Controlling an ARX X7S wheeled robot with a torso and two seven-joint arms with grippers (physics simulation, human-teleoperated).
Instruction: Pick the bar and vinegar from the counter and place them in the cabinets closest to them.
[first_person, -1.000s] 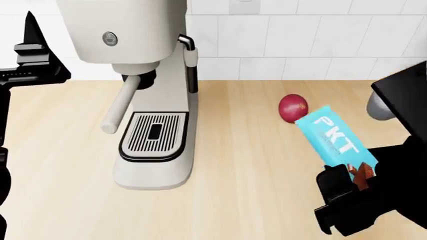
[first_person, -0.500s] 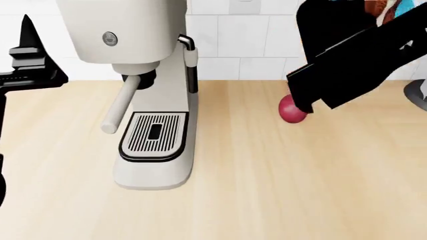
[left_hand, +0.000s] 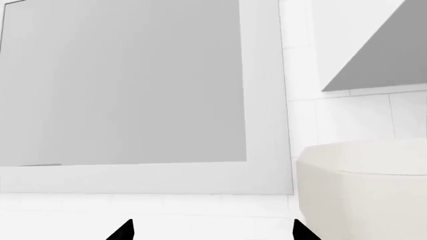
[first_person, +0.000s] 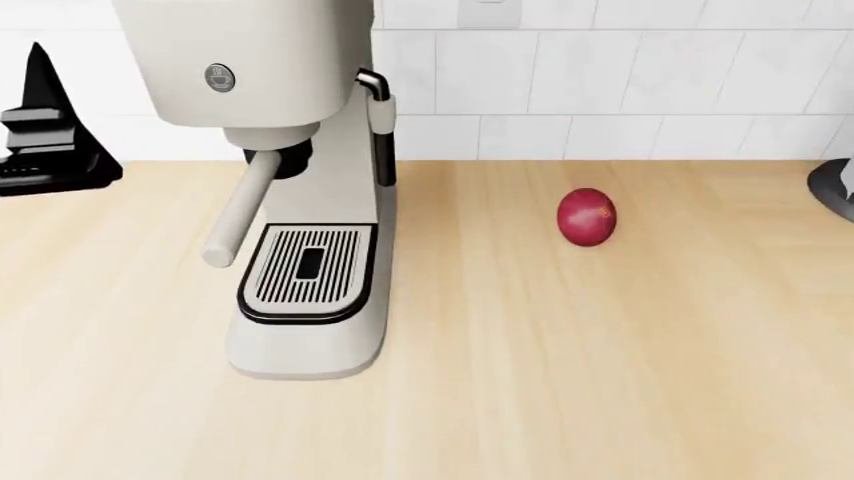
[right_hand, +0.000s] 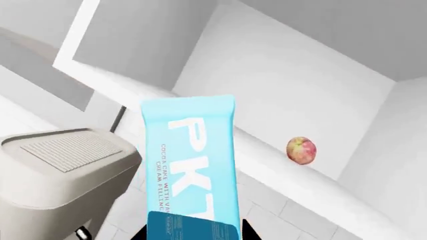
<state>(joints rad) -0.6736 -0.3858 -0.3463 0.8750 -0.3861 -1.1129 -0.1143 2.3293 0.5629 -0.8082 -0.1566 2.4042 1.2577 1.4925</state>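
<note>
blue bar (right_hand: 193, 170) lengthwise toward cabinet (right_hand: 293, 75)

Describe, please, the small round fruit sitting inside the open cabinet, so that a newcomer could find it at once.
In the right wrist view, look past the light-blue bar held upright in the right hand to the open white cabinet behind it. On its shelf, beside the right-hand inner wall, sits one small apple. It is yellow-green blushed with red, and the only thing visible on that shelf.

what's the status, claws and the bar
Right claw shut on the bar, raised before an open cabinet holding an apple. Left claw open, empty, facing a closed cabinet door. Nothing blocking.
</note>
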